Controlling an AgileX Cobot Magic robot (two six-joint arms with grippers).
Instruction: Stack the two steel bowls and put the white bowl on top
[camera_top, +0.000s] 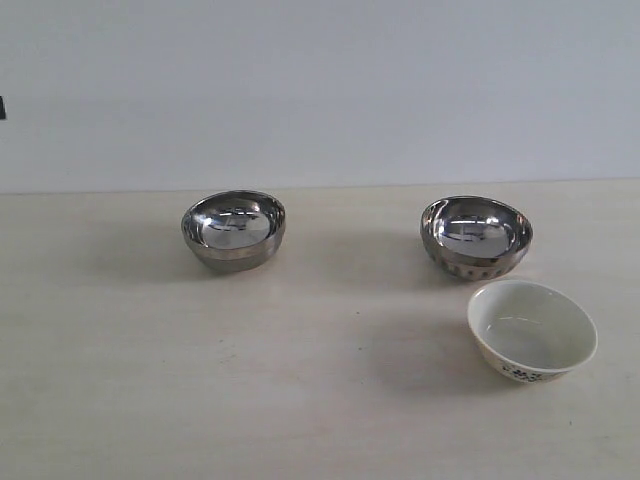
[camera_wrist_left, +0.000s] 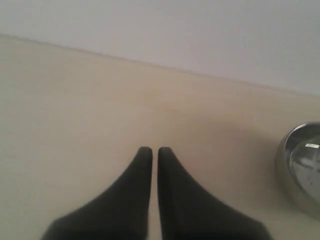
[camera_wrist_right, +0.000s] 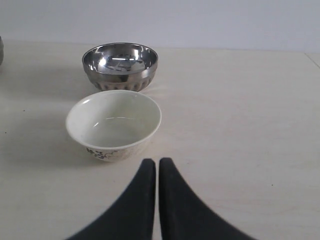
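We see left gripper (camera_wrist_left: 155, 149) and right gripper (camera_wrist_right: 157, 161) both pressed together, holding nothing. On desk (camera_top: 300, 400): smooth steel bowl (camera_top: 233, 230) left, dimpled steel bowl (camera_top: 476, 237) well apart right, white bowl (camera_top: 531, 330) just beside the dimpled one.

A pale wood-grain table (camera_top: 200, 380) meets a plain white wall (camera_top: 320, 90) behind.

Soft, even light casts faint shadows left of the white bowl (camera_top: 532, 330). The two steel bowls (camera_top: 233, 230) (camera_top: 476, 236) mirror bright glare. The left wrist view is blurred.
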